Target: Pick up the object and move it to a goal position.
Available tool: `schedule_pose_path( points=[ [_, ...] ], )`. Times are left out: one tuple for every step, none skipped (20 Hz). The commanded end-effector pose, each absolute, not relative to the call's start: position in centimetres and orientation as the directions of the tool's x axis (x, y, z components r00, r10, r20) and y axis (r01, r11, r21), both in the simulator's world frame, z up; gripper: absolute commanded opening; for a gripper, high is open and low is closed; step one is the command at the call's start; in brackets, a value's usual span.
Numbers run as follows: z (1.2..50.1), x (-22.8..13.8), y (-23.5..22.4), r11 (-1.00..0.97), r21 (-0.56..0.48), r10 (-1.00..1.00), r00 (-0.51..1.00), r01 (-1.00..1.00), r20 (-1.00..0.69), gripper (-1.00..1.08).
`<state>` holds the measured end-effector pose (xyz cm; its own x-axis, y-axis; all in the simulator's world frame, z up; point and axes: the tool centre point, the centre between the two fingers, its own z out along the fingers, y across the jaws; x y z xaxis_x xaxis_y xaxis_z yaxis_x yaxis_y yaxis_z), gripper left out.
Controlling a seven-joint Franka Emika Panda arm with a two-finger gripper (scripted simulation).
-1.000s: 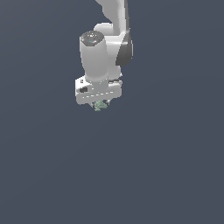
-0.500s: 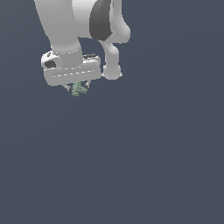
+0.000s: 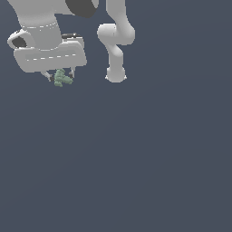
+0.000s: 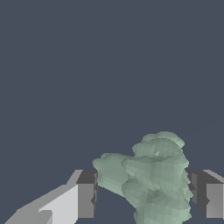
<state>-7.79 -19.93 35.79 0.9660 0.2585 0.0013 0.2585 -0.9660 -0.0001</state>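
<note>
The object [image 3: 62,78] is a tiny pale green knobbly lump. It hangs between the two short fingers under my white gripper [image 3: 60,76], at the upper part of the exterior view's left. In the wrist view the object [image 4: 151,179] fills the gap between the two fingers [image 4: 85,200], which press on it from both sides. The gripper is shut on it and holds it in the air above the dark floor.
The arm's white base and lower links [image 3: 116,50] stand to the exterior view's right of the gripper. A plain dark grey-blue floor [image 3: 136,158] fills the remaining view.
The gripper with the object in it has moved toward the exterior view's left and up, and looms larger in the frame. The arm's base has come into view.
</note>
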Motion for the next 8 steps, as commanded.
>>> schedule_pose_path(
  points=[
    [36.65, -7.76, -20.71, -0.966, 0.000, 0.260, 0.966, 0.260, 0.000, -1.00],
    [36.89, -7.74, -20.93, -0.966, 0.000, 0.260, 0.966, 0.260, 0.000, -1.00],
    [37.08, -7.72, -21.11, -0.966, 0.000, 0.260, 0.966, 0.260, 0.000, -1.00],
    [37.23, -7.70, -21.23, -0.966, 0.000, 0.260, 0.966, 0.260, 0.000, -1.00],
    [37.34, -7.68, -21.33, -0.966, 0.000, 0.260, 0.966, 0.260, 0.000, -1.00],
    [37.42, -7.66, -21.41, -0.966, 0.000, 0.260, 0.966, 0.260, 0.000, -1.00],
    [37.46, -7.65, -21.45, -0.966, 0.000, 0.260, 0.966, 0.260, 0.000, -1.00],
    [37.48, -7.65, -21.46, -0.966, 0.000, 0.260, 0.966, 0.260, 0.000, -1.00]
  ],
)
